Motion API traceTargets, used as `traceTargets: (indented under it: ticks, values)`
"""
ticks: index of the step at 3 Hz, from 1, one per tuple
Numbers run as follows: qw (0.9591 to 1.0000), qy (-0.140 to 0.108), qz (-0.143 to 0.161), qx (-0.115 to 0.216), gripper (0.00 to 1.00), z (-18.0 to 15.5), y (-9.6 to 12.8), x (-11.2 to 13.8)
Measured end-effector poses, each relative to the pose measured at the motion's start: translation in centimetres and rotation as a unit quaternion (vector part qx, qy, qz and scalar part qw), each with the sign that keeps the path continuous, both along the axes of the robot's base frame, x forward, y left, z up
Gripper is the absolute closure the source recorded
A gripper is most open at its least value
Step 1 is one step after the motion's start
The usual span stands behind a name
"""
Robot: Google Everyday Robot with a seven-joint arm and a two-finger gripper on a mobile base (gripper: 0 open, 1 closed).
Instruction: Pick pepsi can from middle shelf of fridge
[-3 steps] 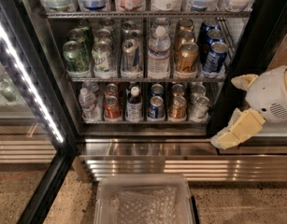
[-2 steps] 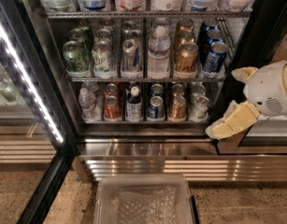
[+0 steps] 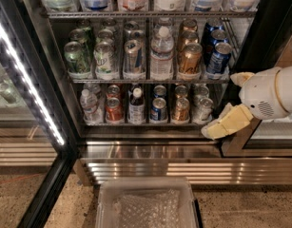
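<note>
The fridge (image 3: 54, 87) stands open in front of me. Its middle shelf (image 3: 150, 80) carries rows of green, silver, gold and blue cans and a clear water bottle (image 3: 162, 53). The pepsi can (image 3: 218, 59) is blue with a silver top and stands at the front of the rightmost row, with two more blue cans behind it. My gripper (image 3: 232, 101) is to the right of the fridge opening, below and right of the pepsi can and clear of it. Its cream fingers (image 3: 226, 122) are spread and hold nothing.
The lower rack (image 3: 150, 123) holds shorter cans and small bottles. The top rack (image 3: 150, 14) holds larger bottles. The white LED strip (image 3: 26, 80) runs along the left frame. A clear plastic bin (image 3: 148, 205) sits on the floor before the ribbed steel base (image 3: 150, 167).
My gripper has moved left and slightly up, closer to the fridge opening. The cans have not moved.
</note>
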State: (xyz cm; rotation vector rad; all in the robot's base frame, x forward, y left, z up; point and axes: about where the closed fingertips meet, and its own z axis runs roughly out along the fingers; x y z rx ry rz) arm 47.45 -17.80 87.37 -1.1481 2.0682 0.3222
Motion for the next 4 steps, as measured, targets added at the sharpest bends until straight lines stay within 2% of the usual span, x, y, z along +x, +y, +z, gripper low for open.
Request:
traceTargets:
  ticks: [1,2,3,4]
  values:
    - [0.9988,-0.03,-0.035,0.018,0.0,-0.57,-0.18,3.37]
    - [0.9988,-0.03,-0.035,0.018,0.0,-0.57,-0.18,3.37]
    - [0.9988,-0.03,-0.035,0.018,0.19,-0.57,-0.18,3.37]
    - [0.9983,-0.036,-0.041,0.019,0.22,-0.46,-0.15,3.56]
